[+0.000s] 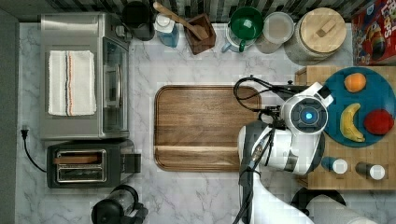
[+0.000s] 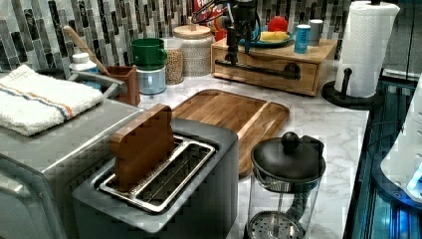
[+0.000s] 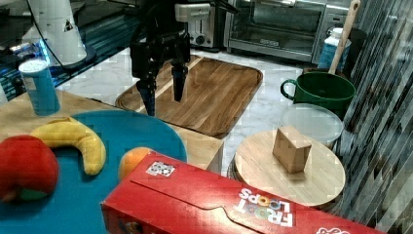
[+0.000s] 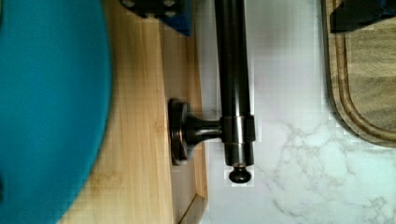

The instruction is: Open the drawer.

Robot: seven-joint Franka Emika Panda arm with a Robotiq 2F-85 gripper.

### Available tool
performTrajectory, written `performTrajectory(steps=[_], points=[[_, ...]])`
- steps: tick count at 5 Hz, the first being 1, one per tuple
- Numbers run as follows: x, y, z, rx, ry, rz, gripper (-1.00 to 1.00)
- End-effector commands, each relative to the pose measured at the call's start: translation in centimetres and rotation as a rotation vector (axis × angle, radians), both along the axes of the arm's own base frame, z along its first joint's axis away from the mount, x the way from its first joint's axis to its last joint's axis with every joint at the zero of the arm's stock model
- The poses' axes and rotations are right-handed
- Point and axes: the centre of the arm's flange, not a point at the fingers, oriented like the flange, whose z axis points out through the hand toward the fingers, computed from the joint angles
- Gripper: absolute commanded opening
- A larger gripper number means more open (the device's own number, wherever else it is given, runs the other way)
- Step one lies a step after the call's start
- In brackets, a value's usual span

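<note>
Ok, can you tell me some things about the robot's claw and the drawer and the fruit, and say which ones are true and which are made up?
1. The claw is open, its fingers apart. True.
2. The drawer has a round white knob. False: it has a long black bar handle on black mounts.
3. A banana lies on the blue plate. True.
4. The wooden tray has a cup on it. False: nothing sits on it.
5. The green mug is on top of the drawer box. False: it stands on a light blue mug by the tiled wall.
6. A folded towel lies on the toaster oven. True.
</note>
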Motion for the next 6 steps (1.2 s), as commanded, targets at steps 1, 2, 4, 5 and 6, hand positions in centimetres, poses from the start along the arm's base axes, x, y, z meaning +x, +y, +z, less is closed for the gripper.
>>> performTrajectory(steps=[1, 2, 4, 5, 6], points=[[-1.0, 0.2, -3.7, 0.01, 0.025, -0.04, 1.0], [-1.1, -0.6, -4.5, 0.059, -0.005, -0.022, 1.0], [-1.0, -1.2, -6.4, 0.098, -0.045, -0.026, 1.0], [-0.6, -1.0, -6.2, 0.116, -0.025, -0.036, 1.0], [-0.8, 1.1, -5.0, 0.12, -0.001, -0.085, 1.0]])
